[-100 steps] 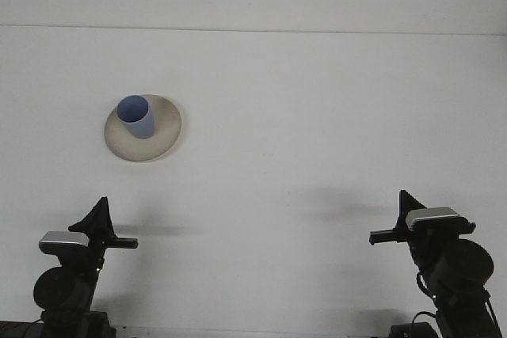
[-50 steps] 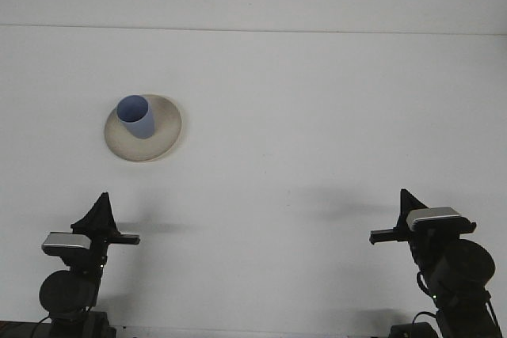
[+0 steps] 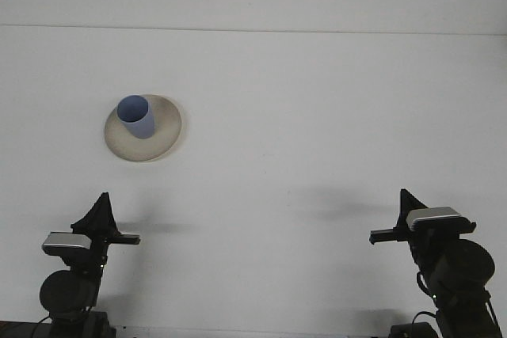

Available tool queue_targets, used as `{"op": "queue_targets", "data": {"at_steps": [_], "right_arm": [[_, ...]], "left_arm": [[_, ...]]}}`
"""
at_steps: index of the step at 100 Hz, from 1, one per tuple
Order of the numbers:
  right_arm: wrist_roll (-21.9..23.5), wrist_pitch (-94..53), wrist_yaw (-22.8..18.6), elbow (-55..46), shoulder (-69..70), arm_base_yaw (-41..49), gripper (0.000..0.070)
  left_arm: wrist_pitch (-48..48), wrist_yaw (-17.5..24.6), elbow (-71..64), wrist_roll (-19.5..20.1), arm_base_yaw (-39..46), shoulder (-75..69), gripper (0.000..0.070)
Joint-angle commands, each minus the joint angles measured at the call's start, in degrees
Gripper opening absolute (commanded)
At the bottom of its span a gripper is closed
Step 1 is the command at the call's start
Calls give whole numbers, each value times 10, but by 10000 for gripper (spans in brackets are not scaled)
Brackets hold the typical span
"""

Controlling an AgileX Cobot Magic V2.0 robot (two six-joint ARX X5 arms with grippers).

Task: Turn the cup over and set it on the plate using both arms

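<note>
Blue cup (image 3: 135, 116) upright on beige plate (image 3: 162, 138), counter's (image 3: 317, 116) left side, unmoved; both hands' grip state unclear, left hand (image 3: 101, 213) and right hand (image 3: 404, 210) unchanged.

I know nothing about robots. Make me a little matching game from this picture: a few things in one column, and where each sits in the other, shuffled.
Things:
1. blue cup
2. plate
3. left gripper
4. right gripper

Places:
A. bottom right, near the table's front edge
B. on the white table, left of centre
C. standing mouth-up on the plate
D. bottom left, nearer than the plate

Pairs: 1-C, 2-B, 3-D, 4-A
</note>
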Motion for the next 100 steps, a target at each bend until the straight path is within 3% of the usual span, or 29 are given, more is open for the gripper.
{"op": "queue_targets", "data": {"at_steps": [1, 57, 100], "right_arm": [[4, 6, 0, 4, 1, 1, 0], [4, 9, -1, -8, -53, -1, 0], [4, 111, 0, -178, -249, -34, 0]], "left_arm": [[6, -2, -11, -4, 0, -1, 11], [6, -2, -11, -4, 0, -1, 11], [6, -2, -11, -4, 0, -1, 11]]}}
